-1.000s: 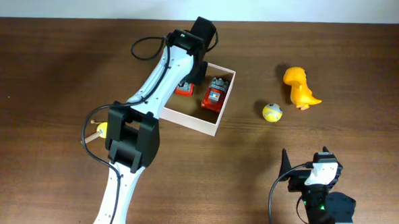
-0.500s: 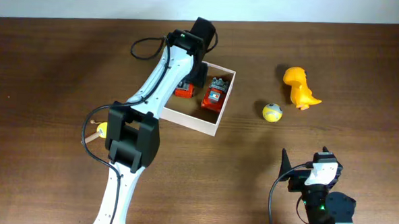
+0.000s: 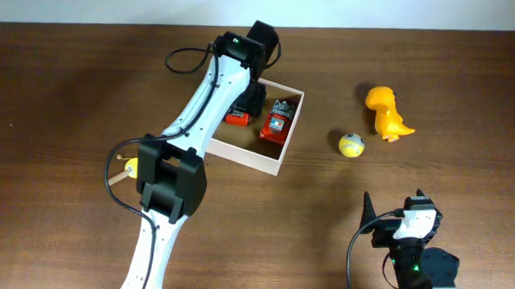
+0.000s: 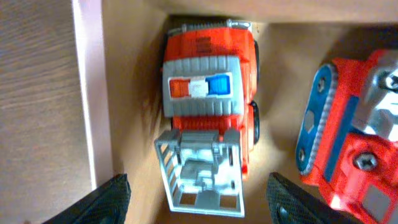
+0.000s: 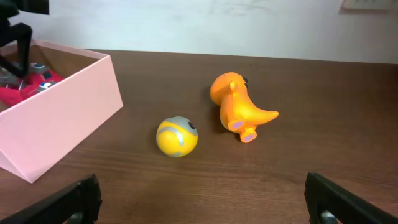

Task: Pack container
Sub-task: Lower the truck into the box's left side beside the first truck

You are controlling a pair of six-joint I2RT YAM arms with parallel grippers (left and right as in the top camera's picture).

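Note:
The container (image 3: 271, 162) is a shallow light pink box with a tan floor, near the table's middle. Inside lie a red truck (image 4: 208, 87) with a grey front grille and a red and blue vehicle (image 4: 348, 143). Both also show in the overhead view, the vehicle half under my arm and the truck beside it. My left gripper (image 4: 200, 208) is open and empty just above the truck, also seen from overhead (image 3: 251, 101). My right gripper (image 5: 208, 205) is open and empty, low over the table (image 3: 394, 203), facing a yellow ball (image 5: 177, 136).
The yellow ball (image 3: 351, 145) and an orange dinosaur (image 3: 388, 113) lie on the table right of the container. A small yellow toy with a stick (image 3: 128, 168) lies at the left, partly under my left arm. The container's wall (image 5: 62, 118) shows at the left of the right wrist view.
My left wrist has shifted slightly up and left over the container. The truck and the other toys have not moved. The right arm is still.

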